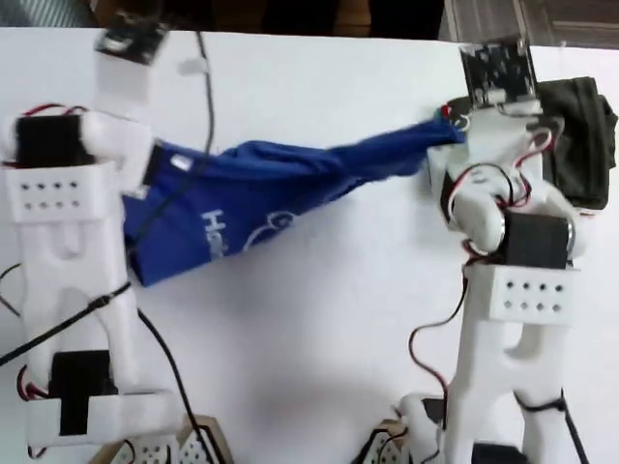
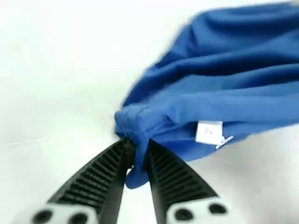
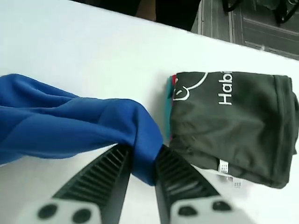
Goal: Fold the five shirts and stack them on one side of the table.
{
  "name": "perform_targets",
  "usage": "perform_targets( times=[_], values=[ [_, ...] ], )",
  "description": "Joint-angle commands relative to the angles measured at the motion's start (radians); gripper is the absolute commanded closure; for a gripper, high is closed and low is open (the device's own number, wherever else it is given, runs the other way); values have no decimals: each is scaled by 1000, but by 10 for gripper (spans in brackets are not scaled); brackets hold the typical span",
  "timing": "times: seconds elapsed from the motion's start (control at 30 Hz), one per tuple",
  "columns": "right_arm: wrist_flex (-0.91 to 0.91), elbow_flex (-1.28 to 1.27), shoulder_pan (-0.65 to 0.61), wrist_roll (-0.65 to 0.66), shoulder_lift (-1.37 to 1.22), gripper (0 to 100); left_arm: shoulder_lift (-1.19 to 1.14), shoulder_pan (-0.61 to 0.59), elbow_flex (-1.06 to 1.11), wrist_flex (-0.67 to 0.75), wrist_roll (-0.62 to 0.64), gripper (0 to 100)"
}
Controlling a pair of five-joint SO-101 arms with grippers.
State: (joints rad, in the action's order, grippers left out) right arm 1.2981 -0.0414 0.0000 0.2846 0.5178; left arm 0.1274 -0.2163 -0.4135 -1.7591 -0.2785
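High view: your blue shirt [image 1: 280,198] is stretched over the table [image 1: 319,329] from 9 to 2 o'clock, likely pulled flat for folding. The folded stack [image 1: 580,135] sits at 2 o'clock.
Left wrist view: your left gripper [image 2: 136,154] is pinched narrow on the shirt's bunched edge, near a white tag [image 2: 209,132] that is barely visible from above.
Right wrist view: your right gripper [image 3: 142,156] is clamped on the other end, just beside the stack. Teal and red layers show under its dark top.
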Motion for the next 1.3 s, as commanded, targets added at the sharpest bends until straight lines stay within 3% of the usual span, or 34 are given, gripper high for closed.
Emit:
perform_targets(
  times=[0.0, 0.27, 0.43, 0.67, 1.07, 1.27],
  values=[
    [97, 267, -18, -8, -133, 980, 41, -49, -114, -14, 2, 974],
    [358, 930, -18, -8, -535, 980, 38, -51, -228, 11, 3, 974],
    [472, 1246, -18, -6, -633, 981, 48, -77, -392, -25, 3, 974],
    [472, 1198, -19, -3, -473, 981, 60, -147, -456, -26, 3, 974],
    [470, 1151, -19, -3, -303, 981, 242, -149, -452, -28, 3, 973],
    [470, 1151, -19, -6, -269, 980, 281, -149, -337, -23, 3, 973]
  ],
)
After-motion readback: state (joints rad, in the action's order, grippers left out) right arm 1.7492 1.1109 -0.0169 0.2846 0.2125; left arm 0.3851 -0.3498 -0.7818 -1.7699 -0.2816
